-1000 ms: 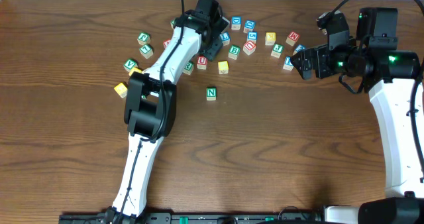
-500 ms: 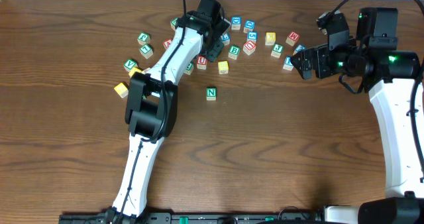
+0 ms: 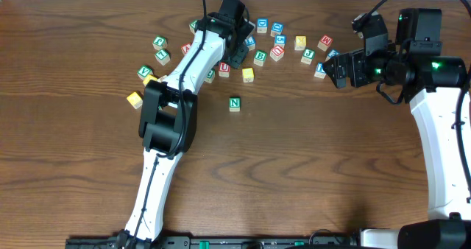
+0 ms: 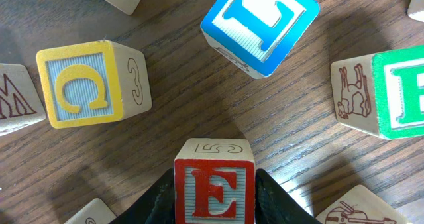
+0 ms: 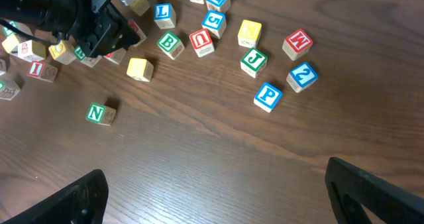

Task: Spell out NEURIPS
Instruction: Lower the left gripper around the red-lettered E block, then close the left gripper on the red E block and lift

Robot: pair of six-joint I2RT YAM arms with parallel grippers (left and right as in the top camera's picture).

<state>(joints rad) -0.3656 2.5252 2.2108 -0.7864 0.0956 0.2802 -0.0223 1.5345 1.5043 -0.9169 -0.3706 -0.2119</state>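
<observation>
Tabletop (image 3: 331,168) of dark wood, seen from above, with small wooden letter cubes scattered along its far side. At the far left of the scatter lies a yellow cube (image 3: 134,99), with a few more cubes just beyond it.

Your left arm (image 3: 165,124) stretches from the near edge up into the scatter, and your left gripper (image 3: 237,55) ends among the cubes. In the left wrist view its 2 dark fingers (image 4: 154,204) press against both sides of the red E cube (image 4: 214,192), pinching it while it rests on the wood. Around that cube, from left to right, stand a yellow C cube (image 4: 83,85), a blue L cube (image 4: 260,22) and a green-lettered cube (image 4: 391,91) cut off by the frame edge. All 3 stand apart from it.

Right of the arm and nearer to you, the green N cube (image 3: 234,103) sits alone, well apart from the others. Farther right, a red cube that reads as U (image 5: 200,40) lies just beside a green B cube (image 5: 169,44). The blue P cube (image 5: 267,96) rests near the right end of the scatter, just beside a blue 2 cube (image 5: 302,75). Your right gripper (image 3: 333,68) sits at that end, its fingers spread wide over bare wood in the right wrist view.
</observation>
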